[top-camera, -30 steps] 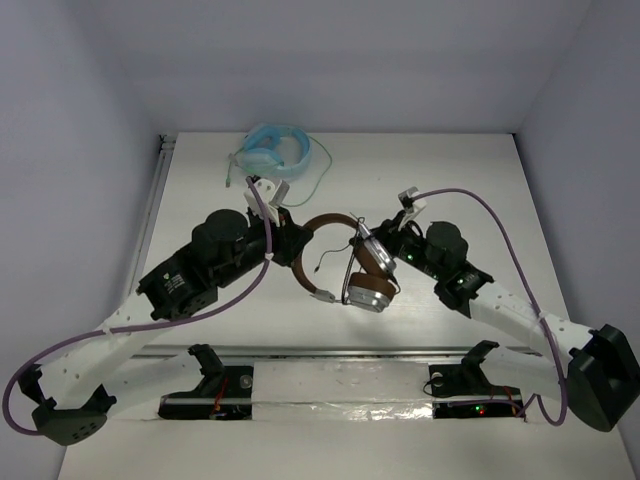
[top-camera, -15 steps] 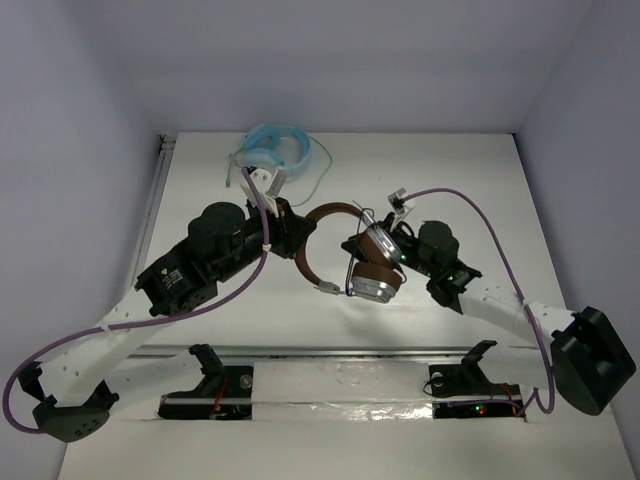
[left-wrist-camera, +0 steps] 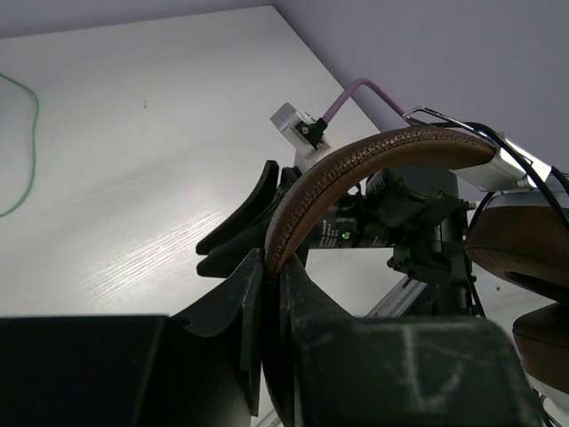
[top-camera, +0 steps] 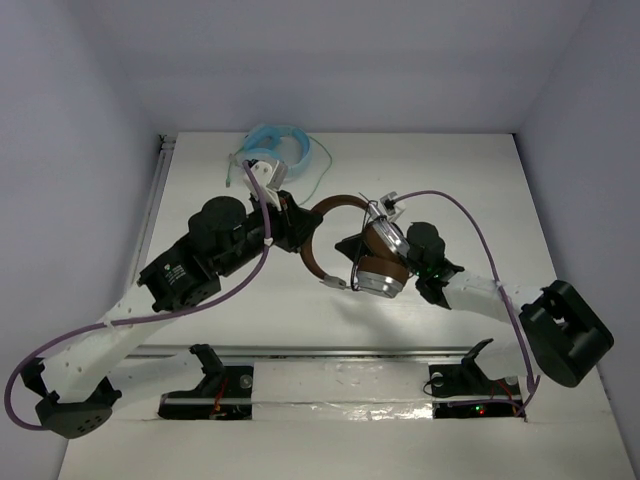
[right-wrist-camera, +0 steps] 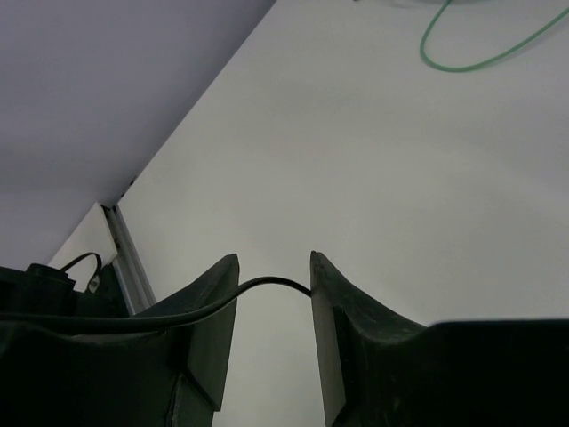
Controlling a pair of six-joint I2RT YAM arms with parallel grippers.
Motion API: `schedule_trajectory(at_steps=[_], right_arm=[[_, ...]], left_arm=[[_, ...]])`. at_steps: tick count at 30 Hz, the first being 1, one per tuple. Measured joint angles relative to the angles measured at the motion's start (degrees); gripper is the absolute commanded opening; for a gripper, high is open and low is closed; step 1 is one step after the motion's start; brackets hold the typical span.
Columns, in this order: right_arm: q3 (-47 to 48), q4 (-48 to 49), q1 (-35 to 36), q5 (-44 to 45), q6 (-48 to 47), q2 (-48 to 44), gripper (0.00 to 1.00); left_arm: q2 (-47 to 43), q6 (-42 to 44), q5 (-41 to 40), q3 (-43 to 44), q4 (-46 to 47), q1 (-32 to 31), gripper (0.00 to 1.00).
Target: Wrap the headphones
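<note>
Top view, near edge: both arm bases sat at the front of the white tabletop (top-camera: pixel 480 190), and the arms reached inward to meet mid-table.

Left gripper (top-camera: pixel 300 228): jaws clenched on the brown headband (top-camera: pixel 335 205) of the headphones (top-camera: pixel 378 262), on its left side. The left wrist view showed the leather band pinched edge-on between the fingers (left-wrist-camera: pixel 231 302) and arching away to the right.

Right gripper (right-wrist-camera: pixel 274 271): jaws released, with a clear gap. The thin dark cable (right-wrist-camera: pixel 253 285) crossed that gap, lying over one finger and reaching the inner face of the other, not pinched. In the top view this gripper sat just behind the earcups, partly hidden by them.

The headphones were at mid-tabletop between the two grippers, with the brown ear pads (top-camera: pixel 385 248) close together and a silver earcup (top-camera: pixel 375 285) toward the near edge. The earcups hung above the tabletop.

Farther back, near the far edge, light blue headphones (top-camera: pixel 272 140) lay just beyond the left gripper. Their green cable (top-camera: pixel 322 160) looped off to the right, well apart from the right gripper.
</note>
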Motion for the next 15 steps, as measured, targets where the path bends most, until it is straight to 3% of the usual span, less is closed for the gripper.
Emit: schedule_trajectory(at_steps=[7,15], right_arm=[[0.7,4.22,0.0,0.92,1.07,2.91,0.34],[-1.42,8.94,0.0,2.49,3.72,3.45,0.03]], left_arm=[[1.36,0.0,-0.44,0.87,0.66,0.0,0.0],[2.29,-0.74,-1.14,1.51,2.78,0.24,0.0]])
